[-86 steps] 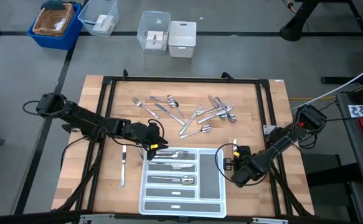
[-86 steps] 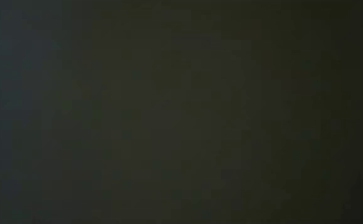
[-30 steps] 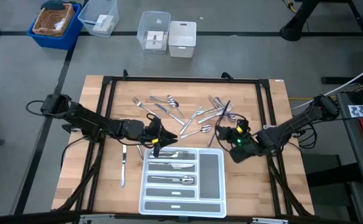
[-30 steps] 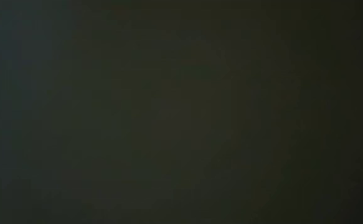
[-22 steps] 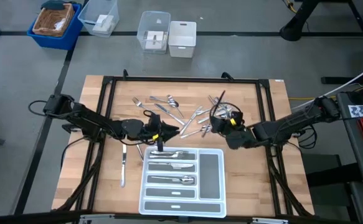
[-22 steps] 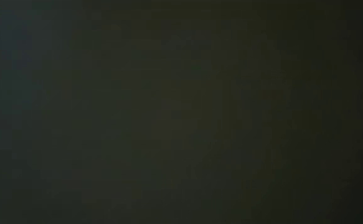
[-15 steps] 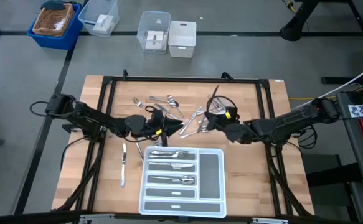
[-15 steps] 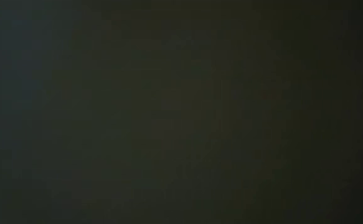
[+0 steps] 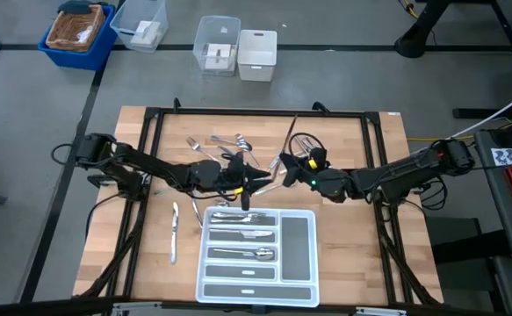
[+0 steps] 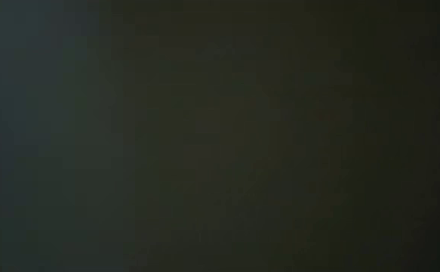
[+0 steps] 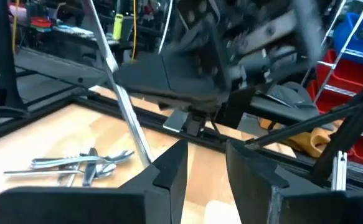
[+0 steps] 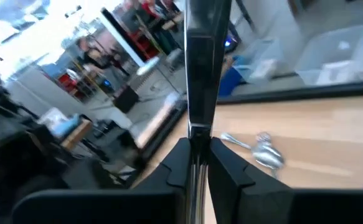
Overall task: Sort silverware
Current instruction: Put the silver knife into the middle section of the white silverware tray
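Observation:
My right gripper [image 9: 284,172] hangs over the table's middle, shut on one long flat piece of silverware [image 9: 292,139]. That piece shows in the right wrist view [image 12: 200,62] and as a slanting bar in the left wrist view [image 11: 122,99]. My left gripper [image 9: 259,183] faces it from the left, open [image 11: 206,149], with nothing between its fingers. The bar's lower end reaches beside one left finger [image 11: 169,168]; touch cannot be told. More silverware [image 9: 229,145] lies loose on the wood, and some lies in the white tray [image 9: 298,250]. The low view is dark. My right gripper pinches the flat piece between its two fingers [image 12: 228,168], on its two broad faces [image 12: 198,134]. The fingers come about level from the table's right side and lie across the piece. It is lifted clear of the table, its long free end rising toward the far edge [image 9: 296,118].
A single knife [image 9: 174,230] lies on the wood left of the tray. Loose spoons and forks [image 11: 75,165] lie beyond the grippers, one spoon [image 12: 262,152] near the right one. A black frame [image 9: 256,112] rims the table. Bins [image 9: 238,48] stand on the floor beyond.
My right gripper has carried the piece toward the table's left and far side, rising a lot and rolling, so the piece now leans toward the far edge. My left gripper has moved toward the right and far side, up to the right gripper, staying open.

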{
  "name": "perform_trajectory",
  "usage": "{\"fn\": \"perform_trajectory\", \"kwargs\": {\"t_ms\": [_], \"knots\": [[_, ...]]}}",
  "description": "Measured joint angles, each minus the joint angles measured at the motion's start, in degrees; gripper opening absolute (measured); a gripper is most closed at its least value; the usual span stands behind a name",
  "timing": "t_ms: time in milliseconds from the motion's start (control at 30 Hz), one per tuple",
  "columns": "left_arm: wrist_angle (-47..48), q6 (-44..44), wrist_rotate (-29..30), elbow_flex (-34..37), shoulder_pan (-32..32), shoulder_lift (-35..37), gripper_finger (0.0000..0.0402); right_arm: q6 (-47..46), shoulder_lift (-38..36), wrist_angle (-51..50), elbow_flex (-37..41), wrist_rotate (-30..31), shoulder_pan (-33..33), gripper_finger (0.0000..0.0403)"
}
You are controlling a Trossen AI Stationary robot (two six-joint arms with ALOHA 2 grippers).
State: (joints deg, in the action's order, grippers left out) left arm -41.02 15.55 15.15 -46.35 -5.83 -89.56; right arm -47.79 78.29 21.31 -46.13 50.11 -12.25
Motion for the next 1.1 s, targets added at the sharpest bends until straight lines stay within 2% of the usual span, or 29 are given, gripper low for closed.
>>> {"fn": "perform_trajectory", "kwargs": {"t_ms": [200,533,767,1100], "knots": [[-0.21,0.48,1.51,-0.72,0.55,-2.34,0.01,4.71,1.53,2.94,0.02,-1.71,0.0,0.0037],[-0.22,0.24,2.36,-0.69,0.67,-2.03,0.01,7.82,1.56,2.75,0.02,-1.7,-0.02,0.0037],[1.31,0.9,6.33,-0.69,2.13,-2.03,0.01,9.42,1.56,2.66,0.02,-1.7,-0.02,0.0037],[1.52,10.52,6.65,-0.69,3.28,-2.29,0.01,9.54,1.56,2.63,0.02,-1.73,-0.02,0.0037]]}}
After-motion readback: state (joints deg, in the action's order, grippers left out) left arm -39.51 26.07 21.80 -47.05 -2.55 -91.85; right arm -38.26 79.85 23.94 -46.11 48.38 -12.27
